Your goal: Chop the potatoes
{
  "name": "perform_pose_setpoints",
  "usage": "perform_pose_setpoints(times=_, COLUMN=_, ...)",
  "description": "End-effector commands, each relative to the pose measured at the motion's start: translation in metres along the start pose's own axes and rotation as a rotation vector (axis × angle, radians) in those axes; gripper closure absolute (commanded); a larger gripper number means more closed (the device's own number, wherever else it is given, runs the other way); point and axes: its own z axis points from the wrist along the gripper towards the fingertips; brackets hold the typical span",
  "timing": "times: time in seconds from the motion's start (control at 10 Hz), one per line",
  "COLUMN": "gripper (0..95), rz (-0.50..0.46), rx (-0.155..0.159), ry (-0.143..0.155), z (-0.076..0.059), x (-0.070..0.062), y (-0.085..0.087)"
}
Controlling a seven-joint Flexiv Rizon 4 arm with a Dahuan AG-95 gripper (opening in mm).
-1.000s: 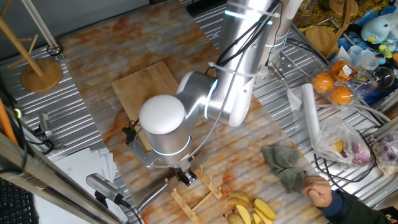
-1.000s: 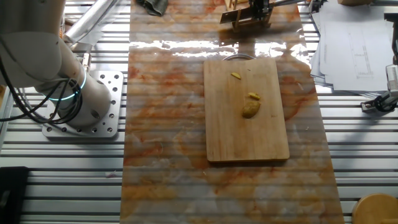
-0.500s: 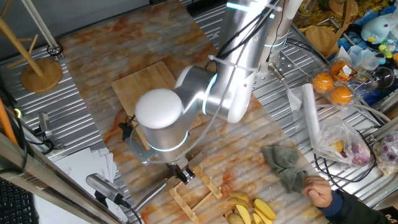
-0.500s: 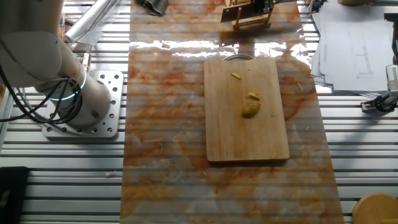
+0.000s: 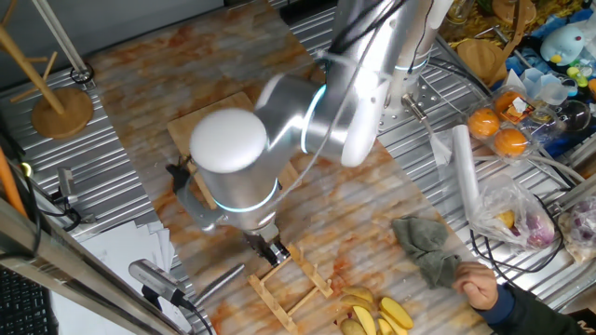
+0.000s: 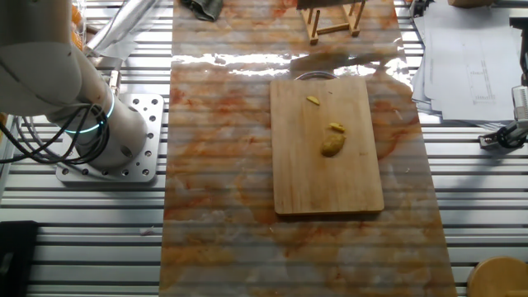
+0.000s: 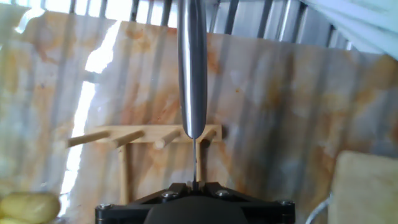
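My fingers grip a knife above the wooden rack, fetching step done. The potatoes lie on the cutting board; next I should carry the blade there.

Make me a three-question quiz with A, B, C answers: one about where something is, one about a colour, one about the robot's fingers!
1. Where is the small peeled potato lump?
A. on the rectangular bamboo cutting board
B. on the papers
C. in the wooden rack

2. What colour is it?
A. yellow
B. purple
C. green

3. The fingers are:
A. empty
B. shut on the silver metal knife
C. holding a cloth

Answers: A, it sits mid-board; A, it looks yellow; B, the knife sticks out from between them.
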Motion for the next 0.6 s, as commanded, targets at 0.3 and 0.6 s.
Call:
perform_pose_setpoints(times=0.3, gripper=95.0, rz=0.062, rx=0.028, ry=0.019, z=-0.046, x=0.014, y=-0.028)
perform_pose_setpoints(times=0.6, gripper=95.0, rz=0.1, rx=0.081, ry=0.024, z=-0.072, x=0.021, y=-0.078)
